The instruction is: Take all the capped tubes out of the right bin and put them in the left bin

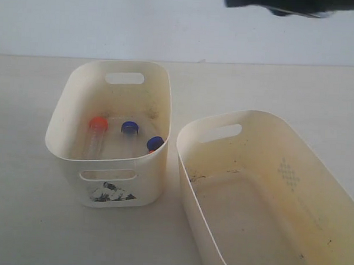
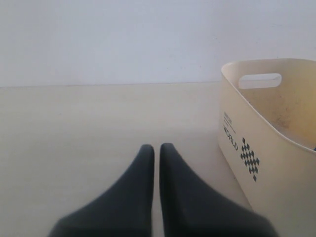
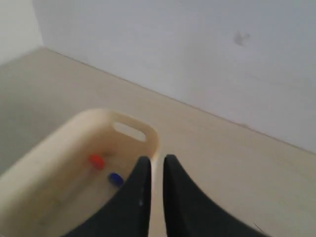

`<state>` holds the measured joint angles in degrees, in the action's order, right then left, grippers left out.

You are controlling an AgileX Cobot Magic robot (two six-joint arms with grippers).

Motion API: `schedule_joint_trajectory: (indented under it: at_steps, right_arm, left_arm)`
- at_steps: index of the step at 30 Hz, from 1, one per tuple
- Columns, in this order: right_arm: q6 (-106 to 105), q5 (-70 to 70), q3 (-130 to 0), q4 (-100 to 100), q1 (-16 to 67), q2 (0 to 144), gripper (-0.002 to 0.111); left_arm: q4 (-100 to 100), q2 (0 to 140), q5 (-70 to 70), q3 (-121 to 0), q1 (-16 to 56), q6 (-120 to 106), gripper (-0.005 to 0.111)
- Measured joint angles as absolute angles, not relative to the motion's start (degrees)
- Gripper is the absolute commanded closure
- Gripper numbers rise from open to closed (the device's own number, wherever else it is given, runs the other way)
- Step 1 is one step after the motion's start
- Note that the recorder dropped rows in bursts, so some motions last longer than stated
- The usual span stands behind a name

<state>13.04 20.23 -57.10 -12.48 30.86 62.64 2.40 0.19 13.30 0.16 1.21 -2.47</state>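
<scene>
I see the capped tubes (image 1: 98, 123) lying in the left bin (image 1: 162, 91). The right bin (image 1: 265, 127) looks empty, so the job seems done. My left gripper (image 2: 156, 146) and right gripper (image 3: 157, 159) are closed, holding nothing.

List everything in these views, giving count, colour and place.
Left bin: one, cream, torn black-and-white sticker on its front, on the table.
Right bin: one, cream, dotted diamond on its inner wall, beside the left bin; no tubes seen in it.
Orange-capped tube: one, clear, in the left bin.
Blue-capped tubes: two, clear, in the left bin; a red sliver by the nearer one may be a fourth tube.
Table: one, beige, under both bins.
Wall: one, white, behind the table.
Arm: one dark part, top edge of the exterior view.
Left tool: one, black, shut, over the table.
Right tool: one, black, shut, above the left bin's rim.
</scene>
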Motion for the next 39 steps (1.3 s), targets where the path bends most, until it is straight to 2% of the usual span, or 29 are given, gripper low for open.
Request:
schedule_joint_trajectory:
  at_steps: [4,11,16,21,31,39]
  right_arm:
    - [14.27,20.15,-50.17,-12.33,20.87,55.68,0.099]
    - [16.34,9.1,-32.32,-12.02,7.39,37.0,0.099]
    - [16.63,4.2,-13.68,-11.27,0.33,15.78,0.099]
    - [15.03,0.37,-0.76,-11.03,-1.27,3.02,0.099]
    - [15.8,14.99,-0.26,-10.92,-1.39,0.38,0.099]
    - [5.93,18.32,0.05,-2.89,-1.5,0.25,0.099]
  left_arm:
    - [2.4,0.19,13.3,0.16,1.21,-2.47,0.102]
    - [2.4,0.19,13.3,0.16,1.21,-2.47,0.102]
    - [2.4,0.19,13.3,0.16,1.21,-2.47,0.102]
    - [2.4,0.19,13.3,0.16,1.21,-2.47,0.102]
    - [2.4,0.19,13.3,0.16,1.21,-2.47,0.102]
    - [2.4,0.19,13.3,0.16,1.21,-2.47,0.102]
